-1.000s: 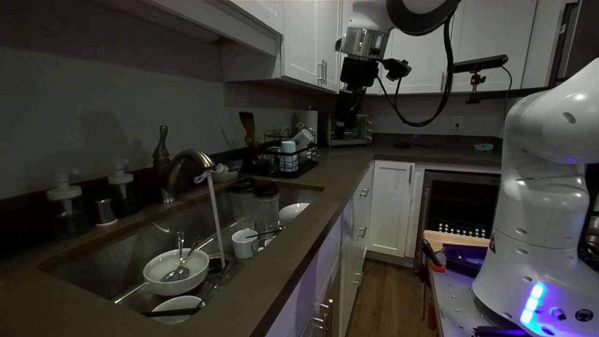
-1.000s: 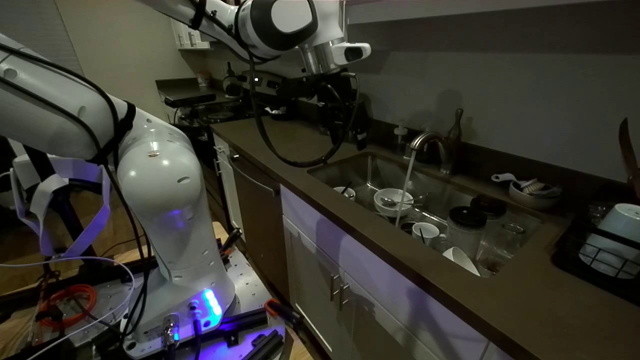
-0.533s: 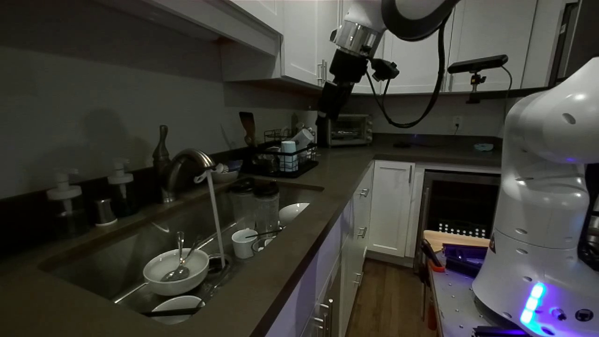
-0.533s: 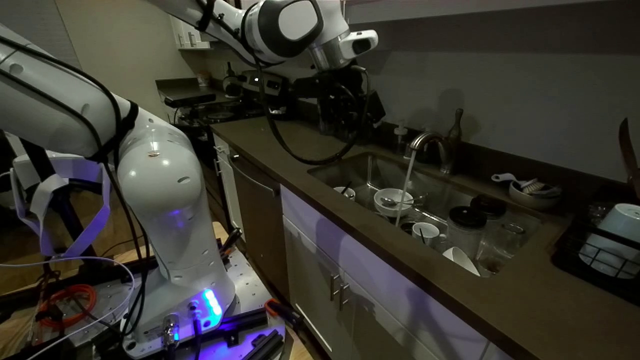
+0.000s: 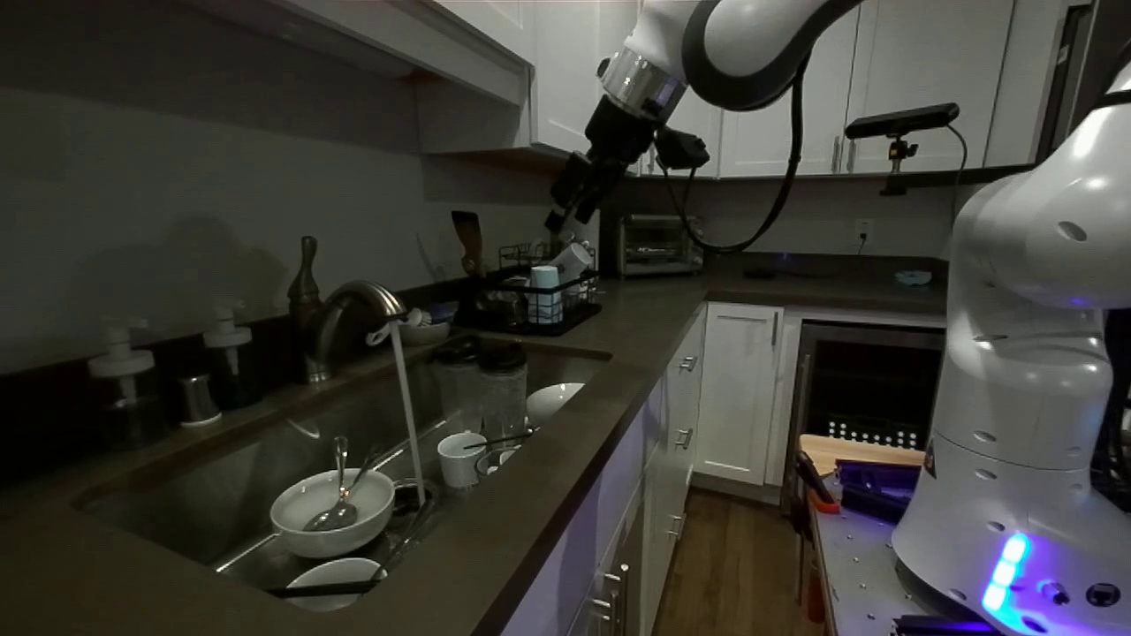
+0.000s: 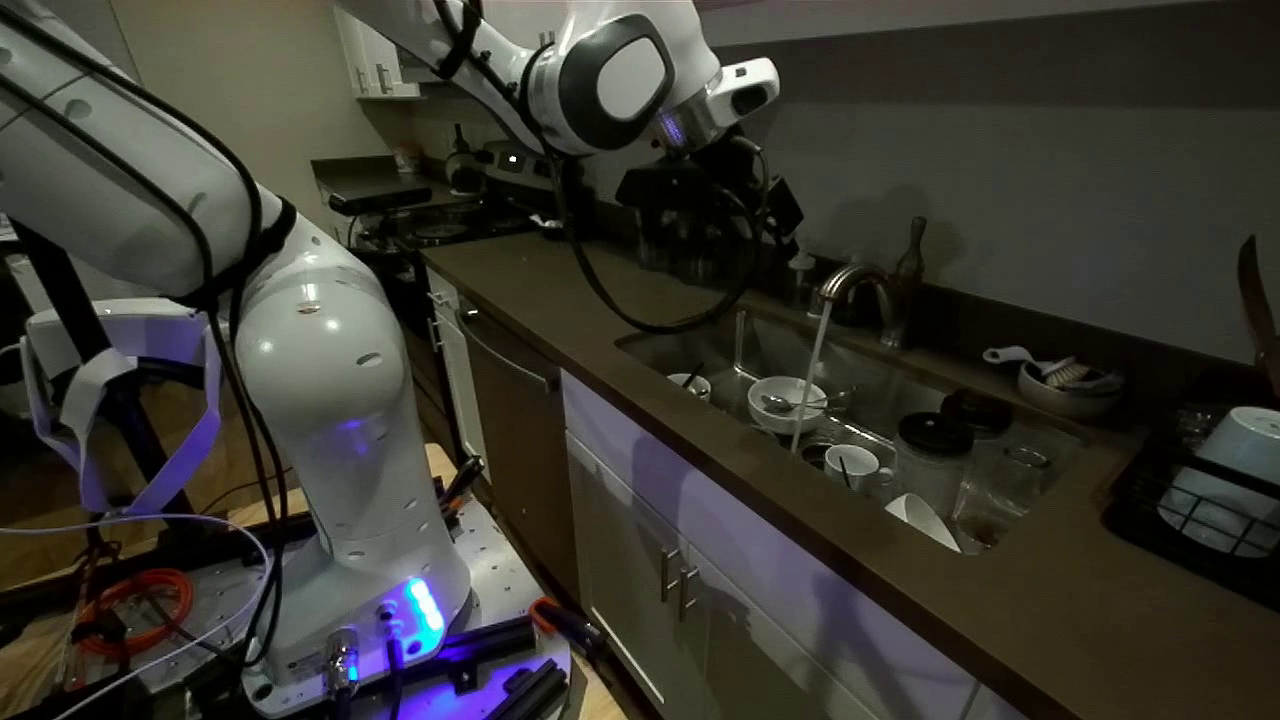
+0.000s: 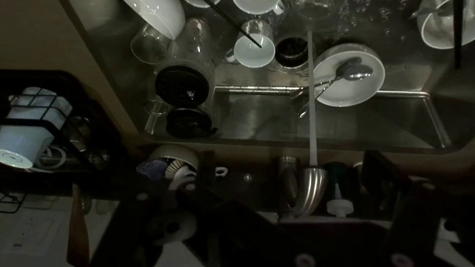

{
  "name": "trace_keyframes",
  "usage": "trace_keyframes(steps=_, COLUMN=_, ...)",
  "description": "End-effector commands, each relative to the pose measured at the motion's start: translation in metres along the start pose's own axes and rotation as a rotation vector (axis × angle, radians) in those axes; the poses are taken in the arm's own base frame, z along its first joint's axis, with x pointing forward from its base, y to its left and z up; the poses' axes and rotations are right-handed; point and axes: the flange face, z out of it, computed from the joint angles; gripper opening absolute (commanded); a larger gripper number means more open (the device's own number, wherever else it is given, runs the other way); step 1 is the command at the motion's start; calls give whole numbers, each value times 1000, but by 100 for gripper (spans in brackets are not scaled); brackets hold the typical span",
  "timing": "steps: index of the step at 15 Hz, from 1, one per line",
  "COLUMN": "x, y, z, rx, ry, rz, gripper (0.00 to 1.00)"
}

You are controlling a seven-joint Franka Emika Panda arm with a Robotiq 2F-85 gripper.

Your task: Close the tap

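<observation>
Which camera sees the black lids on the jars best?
The wrist view: both black lids look biggest there, seen from above. Both exterior views show them too, but smaller and more from the side, on top of the clear jars.

Just in from the table's [image 5: 853, 574] edge we see a glossy white base [image 5: 972, 539] with a glowing blue light strip [image 5: 1005, 572] and a round dark socket [image 5: 1103, 594]. The rounded white shoulder [image 6: 320, 350] has small grey oval marks and a black strap [image 6: 265, 250]. Past that edge we find a dark-grey-framed white oval cap [image 6: 633, 80], a silvery collar [image 5: 638, 81], a looping black cable [image 6: 660, 328] and a black gripper [image 5: 570, 218], its pale screw heads [image 7: 190, 186] showing in the wrist view.
</observation>
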Motion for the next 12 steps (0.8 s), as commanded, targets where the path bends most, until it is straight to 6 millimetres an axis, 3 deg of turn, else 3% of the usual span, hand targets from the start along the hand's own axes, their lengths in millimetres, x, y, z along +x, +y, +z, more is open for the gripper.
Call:
trace_keyframes(steps=1, x=39, y=-8, z=21, rx=38, ry=46, rz=0, gripper=100)
trace_keyframes(steps=8, x=104, y=-21, z=50, rx=68, ry=81, rz=12, gripper=100)
trace_keyframes(steps=12, x=125, y=-24, z=63, rx=73, ry=152, rz=23, gripper=100)
